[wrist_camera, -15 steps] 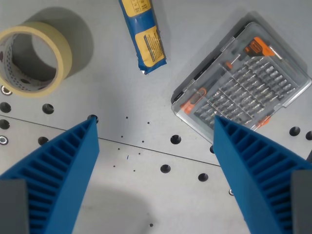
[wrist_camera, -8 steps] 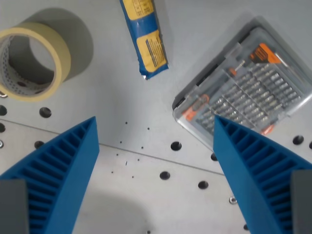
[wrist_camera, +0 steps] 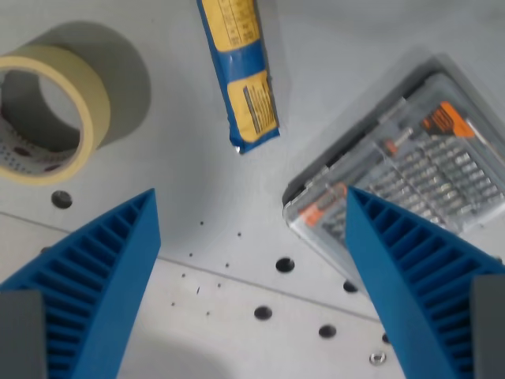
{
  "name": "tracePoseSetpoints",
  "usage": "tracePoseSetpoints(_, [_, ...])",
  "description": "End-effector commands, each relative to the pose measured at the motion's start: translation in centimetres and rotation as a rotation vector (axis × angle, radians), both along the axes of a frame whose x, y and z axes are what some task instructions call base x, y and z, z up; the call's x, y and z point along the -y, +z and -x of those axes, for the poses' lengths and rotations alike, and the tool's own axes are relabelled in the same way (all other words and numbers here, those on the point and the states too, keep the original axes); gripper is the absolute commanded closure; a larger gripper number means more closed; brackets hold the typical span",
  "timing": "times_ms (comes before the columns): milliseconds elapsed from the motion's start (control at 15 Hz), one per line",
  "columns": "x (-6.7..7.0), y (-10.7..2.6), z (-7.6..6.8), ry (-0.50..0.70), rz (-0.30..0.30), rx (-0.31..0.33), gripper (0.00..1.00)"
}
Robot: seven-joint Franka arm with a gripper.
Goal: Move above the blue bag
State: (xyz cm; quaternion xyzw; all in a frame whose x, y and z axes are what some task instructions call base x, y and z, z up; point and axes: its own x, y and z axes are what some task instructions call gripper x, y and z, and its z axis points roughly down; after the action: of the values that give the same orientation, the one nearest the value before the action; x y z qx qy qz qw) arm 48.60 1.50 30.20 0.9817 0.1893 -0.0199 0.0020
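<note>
The blue bag (wrist_camera: 241, 73), a long narrow packet with yellow labels, lies on the grey table at the top centre of the wrist view, its upper end cut off by the frame. My gripper (wrist_camera: 251, 237) is open; its two blue ribbed fingers (wrist_camera: 91, 284) rise from the bottom corners. The bag's lower end lies just beyond the gap between the fingertips, slightly towards the wrist view's left. Nothing is between the fingers.
A roll of beige masking tape (wrist_camera: 43, 110) stands at the wrist view's left. A clear plastic case of screwdriver bits (wrist_camera: 406, 170) with orange parts lies at the wrist view's right. The grey table (wrist_camera: 237, 260) has rows of holes and a seam line.
The whole scene has slid downward in the picture, so the camera has moved forward toward the bag. The bag, tape and case keep their places relative to one another. The fingers stay open.
</note>
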Motion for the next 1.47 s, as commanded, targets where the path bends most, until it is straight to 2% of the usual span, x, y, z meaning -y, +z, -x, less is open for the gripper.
tracePoseSetpoints(67, [-0.3, -1.3, 0.1, 0.111, 0.002, 0.080, 0.00])
tracePoseSetpoints(800, [-1.7, -6.8, -1.8, 0.196, 0.012, 0.058, 0.00])
tracePoseSetpoints(1467, [-2.4, -11.8, -3.1, 0.216, 0.024, 0.042, 0.00])
